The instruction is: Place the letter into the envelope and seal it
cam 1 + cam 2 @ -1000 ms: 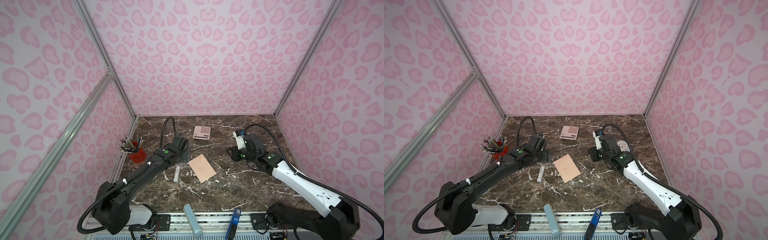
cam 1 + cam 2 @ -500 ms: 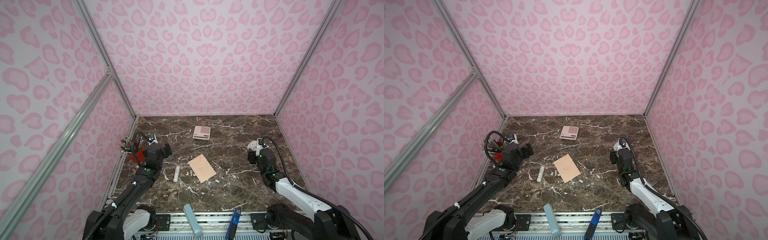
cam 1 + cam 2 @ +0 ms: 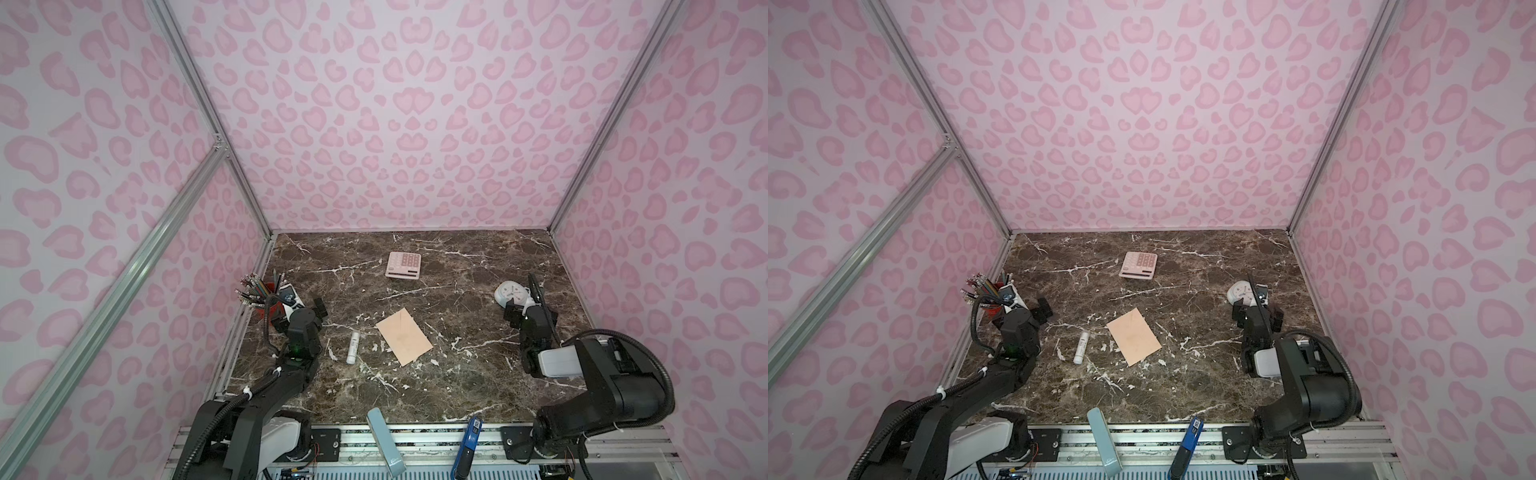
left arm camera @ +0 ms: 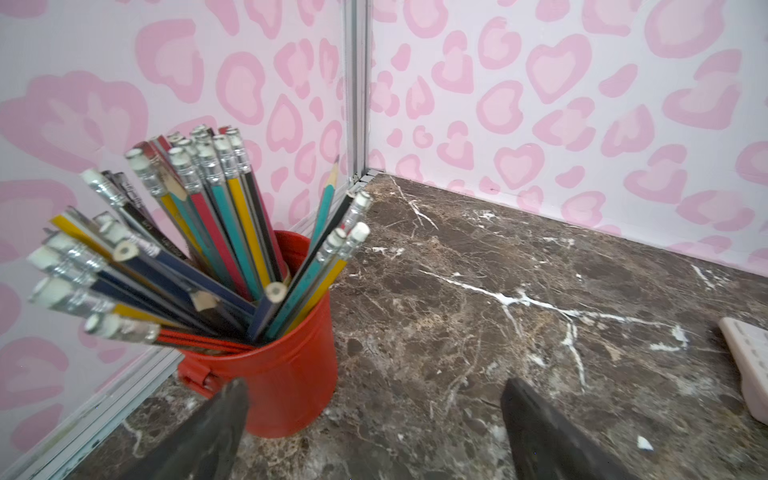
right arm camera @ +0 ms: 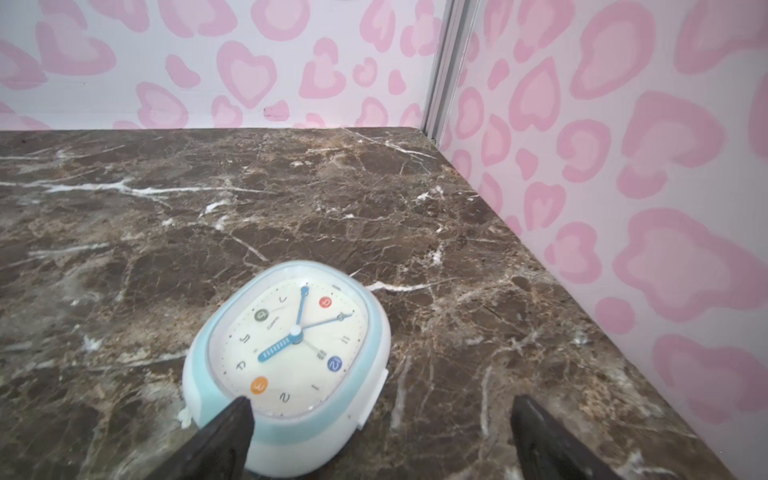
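Your left gripper (image 4: 372, 386) and right gripper (image 5: 382, 401) have jaws spread, holding nothing, well apart from the central envelope (image 3: 404, 336).

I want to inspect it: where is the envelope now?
In both top views the envelope lies flat near the middle of the marble table, just right of the white tube and nearer the camera than the pink calculator.

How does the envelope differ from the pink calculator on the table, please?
The envelope is plain peach-tan paper; the calculator is pink with rows of keys. The envelope lies askew mid-table; the calculator sits farther back, nearly square to the back wall. Both lie flat on the marble table.
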